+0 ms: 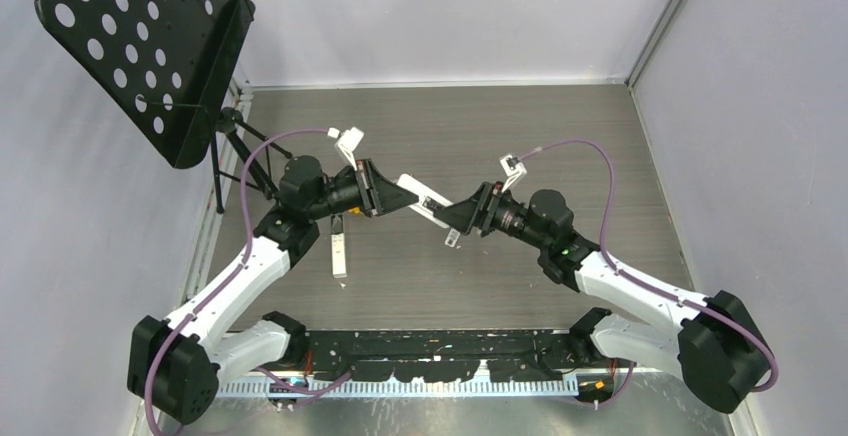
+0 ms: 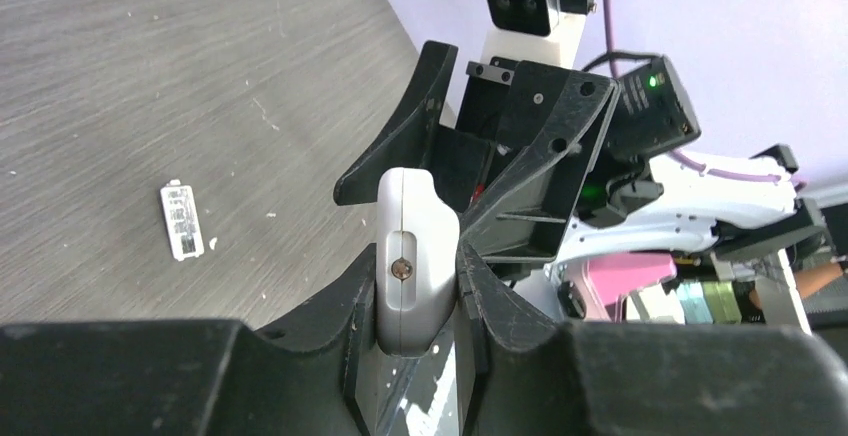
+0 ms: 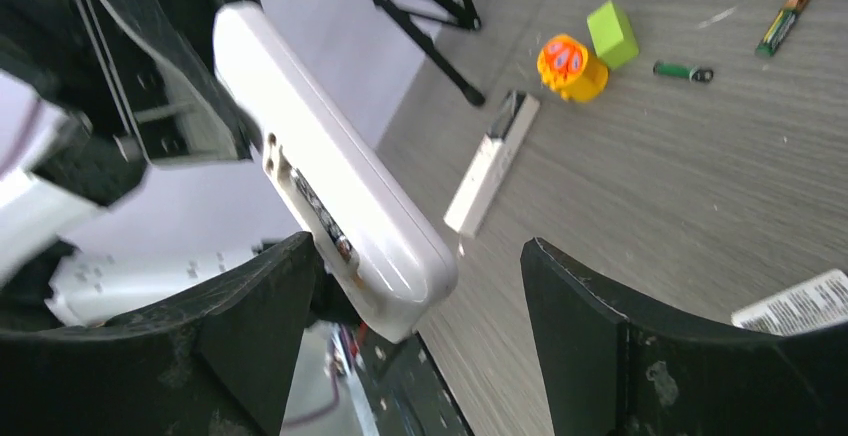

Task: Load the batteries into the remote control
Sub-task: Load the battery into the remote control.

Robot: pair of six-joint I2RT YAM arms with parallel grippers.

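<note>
while left claw [image 2: 418, 276] clamps remote [image 2: 415, 226] | end between spread right claw [image 3: 415, 256]

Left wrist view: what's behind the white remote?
The right gripper, jaws open, sits behind the remote. The remote's far end is covered, so any touch there cannot be seen.

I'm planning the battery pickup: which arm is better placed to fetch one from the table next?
Right, probably. The right hand stands open, gripping nothing, and batteries lie in its camera's view. The left hand is clamped on the remote control, so it is occupied.
</note>
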